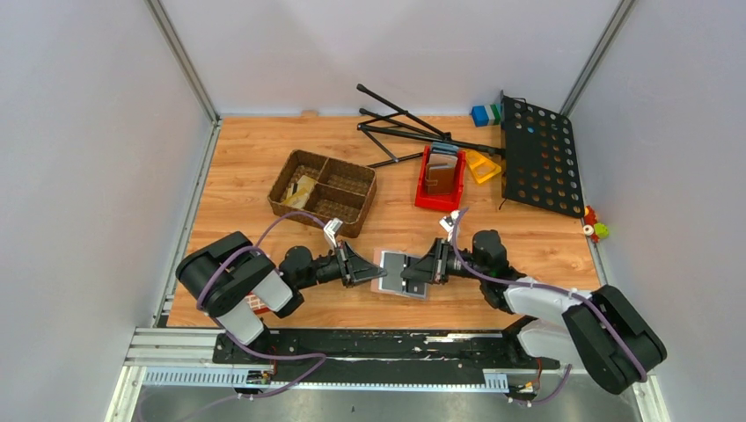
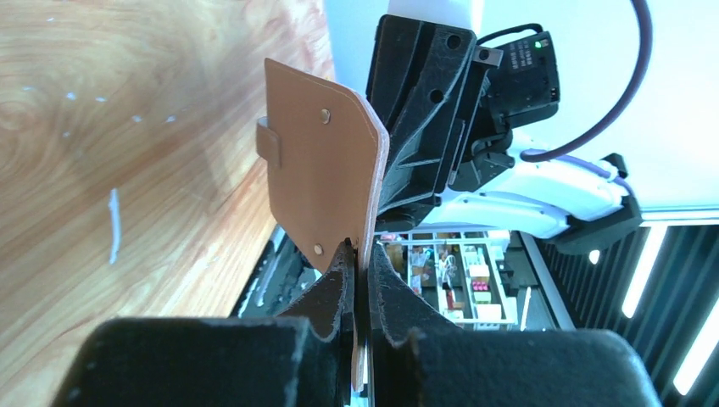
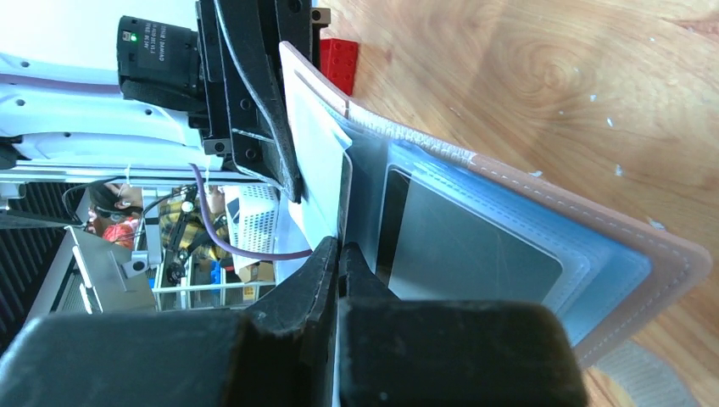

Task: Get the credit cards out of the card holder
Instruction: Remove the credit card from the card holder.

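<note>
Looking from top: card holder (image 1: 393, 262) open at lower centre, long axis left-right, between left gripper (image 1: 376, 273) and right gripper (image 1: 412, 274).
Left wrist: jaws pinching taupe flap, standing up-frame.
Right wrist: jaws pressed together on holder's inner layer; silvery card (image 3: 470, 246) pocketed right; motor label (image 3: 161, 52) unreadable.

A pale wood-grain tabletop (image 1: 246, 167) carries a brown woven basket with compartments (image 1: 364, 207) left of middle, a red plastic bin (image 1: 435, 204) near the centre, a yellow piece (image 1: 482, 164) just beside it, a black perforated music stand lying flat (image 1: 538, 156) at the right, and blue and green blocks (image 1: 485, 114) at the far edge
</note>
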`<state>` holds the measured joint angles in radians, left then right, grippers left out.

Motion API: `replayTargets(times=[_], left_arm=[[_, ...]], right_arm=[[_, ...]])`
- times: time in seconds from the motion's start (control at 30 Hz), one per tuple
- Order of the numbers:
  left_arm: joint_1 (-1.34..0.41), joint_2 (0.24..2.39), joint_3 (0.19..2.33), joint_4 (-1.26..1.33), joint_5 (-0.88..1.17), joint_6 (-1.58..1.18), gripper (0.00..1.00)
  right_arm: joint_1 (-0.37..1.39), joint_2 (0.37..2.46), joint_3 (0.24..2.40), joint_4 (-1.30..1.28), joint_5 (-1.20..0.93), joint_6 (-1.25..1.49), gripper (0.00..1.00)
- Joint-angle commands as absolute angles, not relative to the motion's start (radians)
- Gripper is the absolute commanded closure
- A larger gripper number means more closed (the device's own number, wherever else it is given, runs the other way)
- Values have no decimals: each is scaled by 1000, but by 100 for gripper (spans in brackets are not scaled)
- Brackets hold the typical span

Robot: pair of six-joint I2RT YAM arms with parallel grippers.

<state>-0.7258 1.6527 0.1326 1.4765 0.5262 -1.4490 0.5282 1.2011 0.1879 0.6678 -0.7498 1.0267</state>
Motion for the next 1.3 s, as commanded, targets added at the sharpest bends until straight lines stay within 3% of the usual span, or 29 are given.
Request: replayTargets(times=[0.0,0.53,0.7,0.83,0.97,1.03,1.27], left_arm=[[-714,1571,124,1594,524,-1496,100],[-713,1493,127,1550,520,-1511,100],[-697,1390,120,1397,515,-1449,100],[-654,1191,149,1050,519,-1329,100],[-645,896,275,244,359,-1064,100],[-639,762,335,-4,230,-961,100],[-621,710,532,-431,93,-764,100]], right_arm=[[495,1127,215,512,-729,979,100],[445,1037,228,436,-769,972,100],[389,1018,282,197,-719,858,100],[343,1021,288,151,-729,823,100],[328,1023,346,83,-708,777,100],[329,1030,407,54,-700,756,100],[370,1115,616,-50,-618,702,100]])
